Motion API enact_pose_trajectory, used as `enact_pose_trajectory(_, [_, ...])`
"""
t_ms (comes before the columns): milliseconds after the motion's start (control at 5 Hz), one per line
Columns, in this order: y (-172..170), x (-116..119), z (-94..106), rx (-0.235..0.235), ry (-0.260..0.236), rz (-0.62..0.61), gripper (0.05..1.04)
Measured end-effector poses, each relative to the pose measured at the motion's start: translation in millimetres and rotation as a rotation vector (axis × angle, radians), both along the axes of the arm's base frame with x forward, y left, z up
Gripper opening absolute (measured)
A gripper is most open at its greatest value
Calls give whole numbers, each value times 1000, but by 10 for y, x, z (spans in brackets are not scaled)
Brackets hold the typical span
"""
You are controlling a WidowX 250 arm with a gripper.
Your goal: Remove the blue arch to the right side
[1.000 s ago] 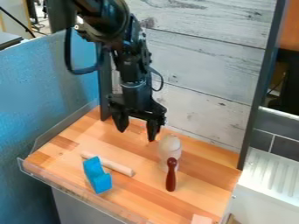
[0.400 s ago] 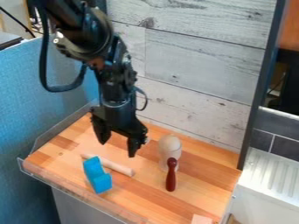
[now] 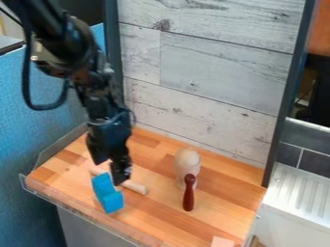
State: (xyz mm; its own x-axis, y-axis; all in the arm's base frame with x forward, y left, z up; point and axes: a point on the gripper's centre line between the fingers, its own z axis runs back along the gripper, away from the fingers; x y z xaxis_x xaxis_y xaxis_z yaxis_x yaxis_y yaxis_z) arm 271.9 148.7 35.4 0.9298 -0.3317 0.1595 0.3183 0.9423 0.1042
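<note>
**Blue arch near the front edge, claw just behind it**

Nearest the camera, a pale block [image 3: 222, 242] sits at the near right corner of the worktop [image 3: 174, 223]. The blue arch [image 3: 107, 194] lies a little farther in, just inside the front edge and toward the left corner. Its long axis slants from far left to near right, with the notch facing up and to the right. No lettering can be made out on it.

The one black gripper [image 3: 107, 172] hangs immediately behind the arch, its fingers spread and pinching nothing; whether a tip touches the arch, I cannot tell. The fingers stand apart roughly along the arch's length, so a grip across its narrower width would probably call for a turn of the wrist as well as a short shift toward the front edge. Coming down from here might catch the wooden rod [image 3: 136, 187], which lies beside the arch on its far side, partly behind the claw.

To the right stand the dark red handle [image 3: 189, 193] and, behind it, a rounded wooden piece [image 3: 187, 163]. A carry toward the right edge would best pass in front of both. Grey planks [image 3: 219, 67] rise beyond the worktop's far edge.
</note>
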Motion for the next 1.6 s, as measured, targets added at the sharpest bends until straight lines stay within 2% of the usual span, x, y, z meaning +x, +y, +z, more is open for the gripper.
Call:
enact_pose_trajectory(200, [62,-88,33,-87,-2,-238,1001])
enact_pose_trajectory(400, [46,-193,-39,-84,22,-321,1001])
enact_pose_trajectory(600, [-87,-352,-292,-46,25,-316,1001])
enact_pose_trajectory(800, [-243,-405,-437,39,-18,-263,1001])
enact_pose_trajectory(1000, [-343,-412,-516,105,-47,-196,1001])
enact_pose_trajectory(1200, [-372,-340,-477,93,-37,-161,1001])
enact_pose_trajectory(1600, [-350,-144,-237,40,3,-109,1001])
